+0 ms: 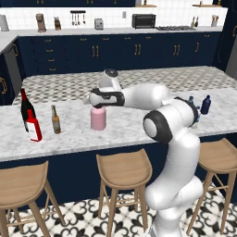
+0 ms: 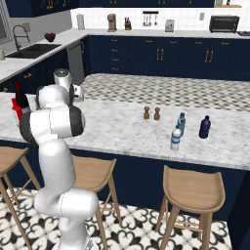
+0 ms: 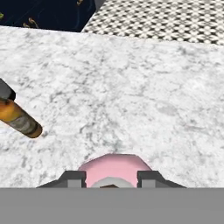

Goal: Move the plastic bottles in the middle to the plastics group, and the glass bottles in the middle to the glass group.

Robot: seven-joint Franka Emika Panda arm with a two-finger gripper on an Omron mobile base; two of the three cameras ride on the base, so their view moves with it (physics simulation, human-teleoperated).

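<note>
My gripper (image 1: 98, 108) is shut on the top of the pale pink bottle (image 1: 98, 119), which stands upright near the middle of the marble counter (image 1: 139, 122). In the hand view the pink bottle (image 3: 114, 168) sits between my two fingertips (image 3: 73, 177). The slim brown beer bottle (image 1: 56, 120) stands a little to its left, seen as well in the hand view (image 3: 19, 120). At far left are the tall dark wine bottle (image 1: 25, 107) and the red bottle (image 1: 34, 126). The clear water bottle (image 2: 176, 138), teal bottle (image 2: 181, 123) and navy bottle (image 2: 204, 127) stand at the right.
Two small brown shakers (image 2: 151, 113) stand on the counter between the arm and the plastic bottles. Wooden stools (image 1: 124, 169) line the counter's near edge. The arm's big elbow (image 1: 159, 125) blocks part of the counter's right side in the left base view.
</note>
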